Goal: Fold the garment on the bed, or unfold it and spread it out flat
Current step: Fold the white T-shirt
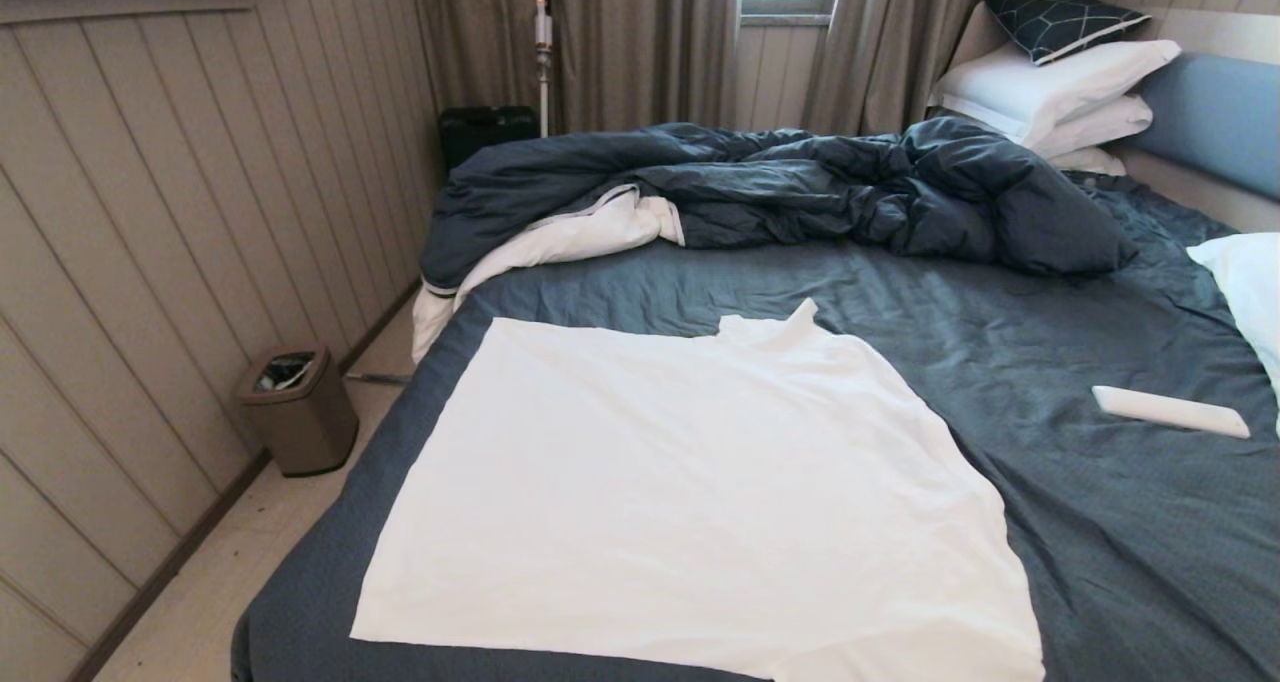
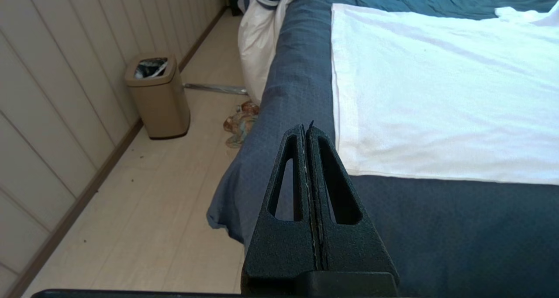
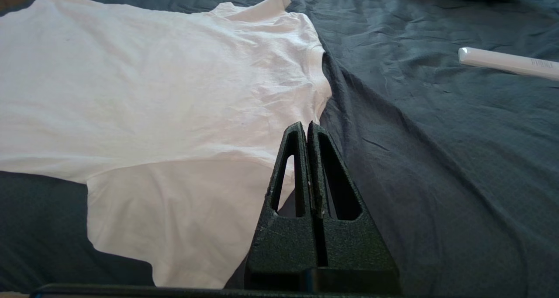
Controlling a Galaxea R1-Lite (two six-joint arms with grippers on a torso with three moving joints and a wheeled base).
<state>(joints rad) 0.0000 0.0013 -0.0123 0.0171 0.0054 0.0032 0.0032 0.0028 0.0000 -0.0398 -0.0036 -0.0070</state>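
Note:
The white shirt (image 1: pixel 690 492) lies spread flat on the near left half of the bed (image 1: pixel 1100 542), its far sleeve pointing toward the duvet. Neither arm shows in the head view. My left gripper (image 2: pixel 305 127) is shut and empty, hovering over the bed's near left corner just short of the shirt's (image 2: pixel 436 92) hem corner. My right gripper (image 3: pixel 304 125) is shut and empty too, above the dark sheet beside the shirt's (image 3: pixel 153 92) right edge, with a sleeve below it.
A rumpled dark blue duvet (image 1: pixel 800 192) with white lining lies across the far side. White pillows (image 1: pixel 1050 87) stack at the headboard. A white slim box (image 1: pixel 1170 411) rests on the sheet at right. A beige bin (image 1: pixel 298 409) stands on the floor left of the bed.

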